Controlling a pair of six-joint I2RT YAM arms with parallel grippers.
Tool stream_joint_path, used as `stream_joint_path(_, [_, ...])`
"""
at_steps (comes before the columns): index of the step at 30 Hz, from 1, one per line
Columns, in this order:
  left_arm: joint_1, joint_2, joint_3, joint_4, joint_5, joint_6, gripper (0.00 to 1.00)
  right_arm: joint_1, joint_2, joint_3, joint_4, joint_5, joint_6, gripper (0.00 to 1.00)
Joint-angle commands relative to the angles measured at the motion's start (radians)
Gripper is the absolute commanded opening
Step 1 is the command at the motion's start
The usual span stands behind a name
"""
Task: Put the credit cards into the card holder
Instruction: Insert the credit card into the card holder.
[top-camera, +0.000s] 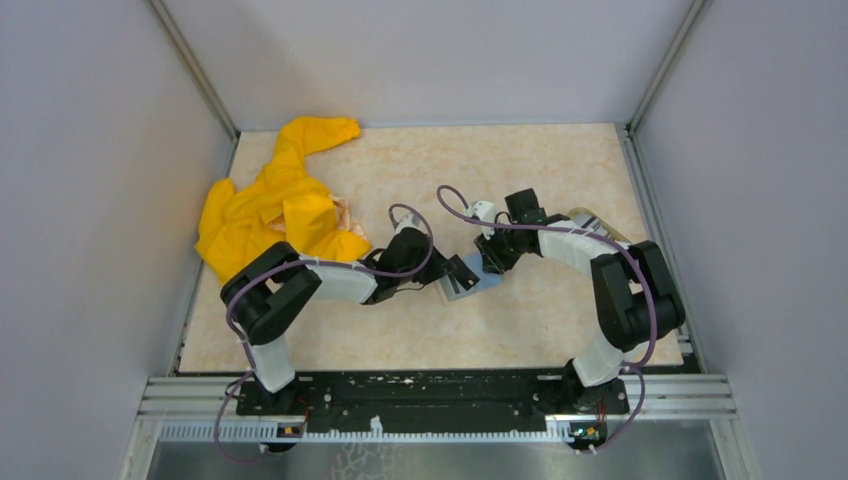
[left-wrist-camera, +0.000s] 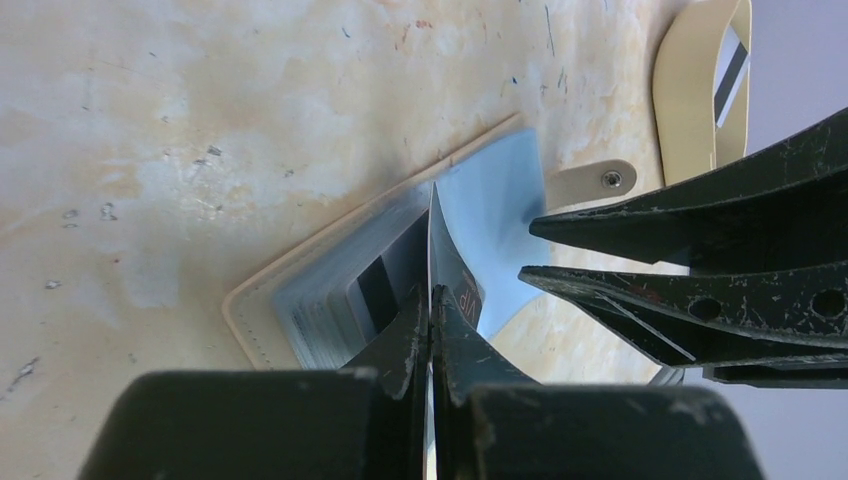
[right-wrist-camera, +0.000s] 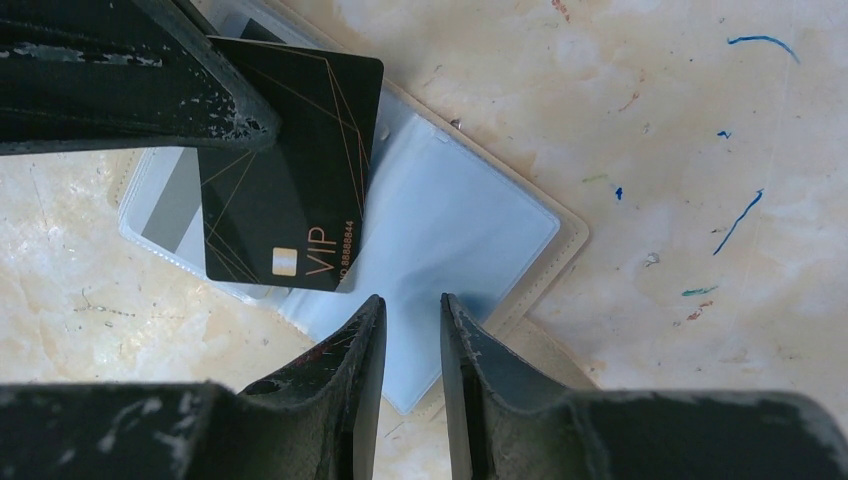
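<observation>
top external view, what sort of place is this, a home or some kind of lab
Most likely a robotics lab test cell. The left arm and right arm are bolted to a black rail, and plain grey panels in metal framing box in the tabletop.

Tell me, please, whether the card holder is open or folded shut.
Open: the card holder lies spread flat, its clear inner sleeves facing up beneath the black VIP card.

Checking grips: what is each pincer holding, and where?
Left pincer: black VIP card, pinched at one edge. Right pincer: ajar over the clear card sleeve, apparently holding nothing.
</observation>
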Motion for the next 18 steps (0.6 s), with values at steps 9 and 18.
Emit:
stream_joint_path(9, [-0.008, 0.007, -0.019, 0.000, 0.055, -0.004, 0.00, 0.006, -0.025, 0.054, 0.000, -0.014, 0.007, 0.27])
stream_joint_path(18, [-0.010, 0.044, -0.023, 0.042, 0.101, -0.030, 0.00, 0.005, -0.039, 0.053, 0.002, -0.015, 0.007, 0.27])
